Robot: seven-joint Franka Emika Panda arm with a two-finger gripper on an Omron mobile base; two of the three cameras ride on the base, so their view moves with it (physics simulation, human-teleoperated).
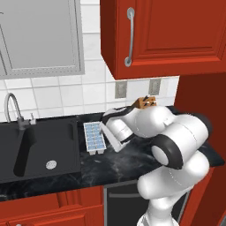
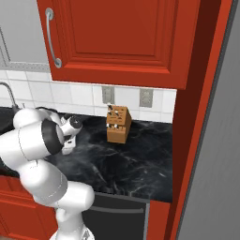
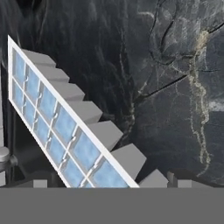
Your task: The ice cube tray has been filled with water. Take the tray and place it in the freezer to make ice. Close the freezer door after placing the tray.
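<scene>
Water fills the ice cube tray (image 1: 94,137), which lies flat on the counter (image 1: 132,156) just beside the sink (image 1: 39,148). My end effector (image 1: 106,132) hangs spread right beside it. Light, stiff, spill-prone: I judge pinching across its long sides, level, is best.

text on ice cube tray (image 1: 94,137): none I can read
text on red cabinets (image 2: 126,33): none, plain panels
text on knife block (image 2: 117,123): none I can make out
text on wall outlets (image 2: 146,98): none, blank plates
text on counter (image 3: 175,87): none, marble veining only
overall: I find no labels, brands, numbers or signs to read in any view
</scene>
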